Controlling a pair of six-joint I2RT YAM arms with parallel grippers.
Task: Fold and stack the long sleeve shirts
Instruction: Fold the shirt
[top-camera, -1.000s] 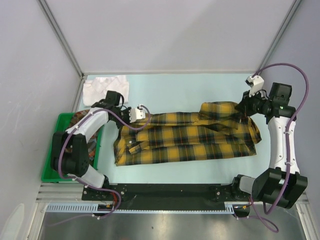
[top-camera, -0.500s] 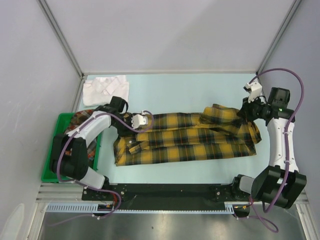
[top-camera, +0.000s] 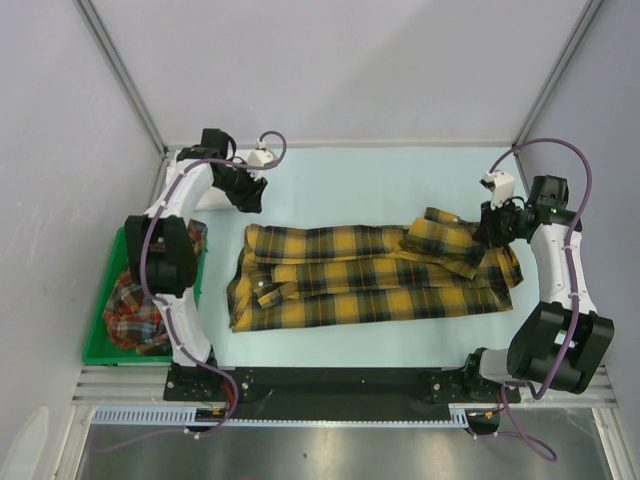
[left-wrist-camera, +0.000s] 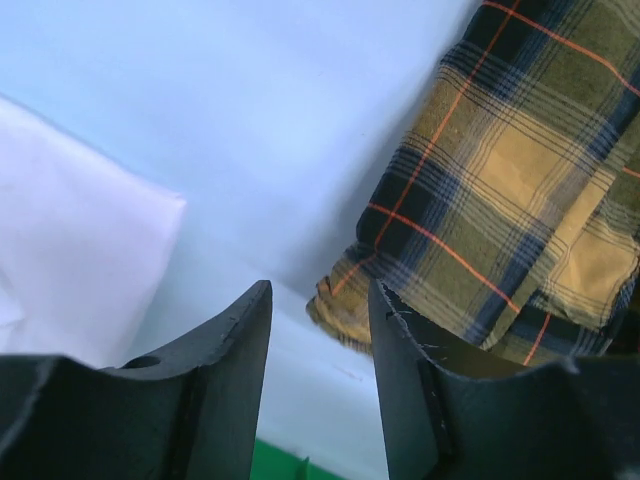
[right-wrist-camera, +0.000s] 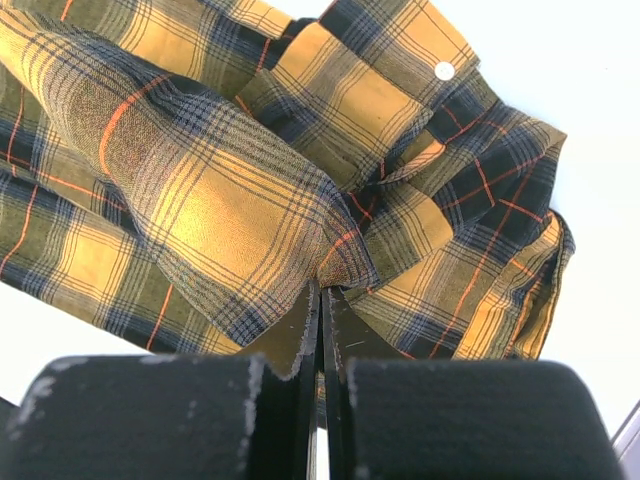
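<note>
Pinching the yellow plaid shirt (right-wrist-camera: 230, 200), right gripper (right-wrist-camera: 320, 292) fully closed; left gripper (left-wrist-camera: 320, 298) half-open, empty.

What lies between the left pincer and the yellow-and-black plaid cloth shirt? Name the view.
Only bare pale-blue tabletop separates the left pincer from the yellow-and-black plaid cloth shirt; the left wrist view shows it.

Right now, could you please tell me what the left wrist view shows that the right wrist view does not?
Only the left wrist view shows the white shirt, a sliver of the green bin, and the left pincer, open with nothing between its fingers. Only the right wrist view shows a buttoned cuff and the right pincer, shut, with its tips at the edge of a folded sleeve. Both show the yellow-and-black plaid shirt lying on the pale table.
</note>
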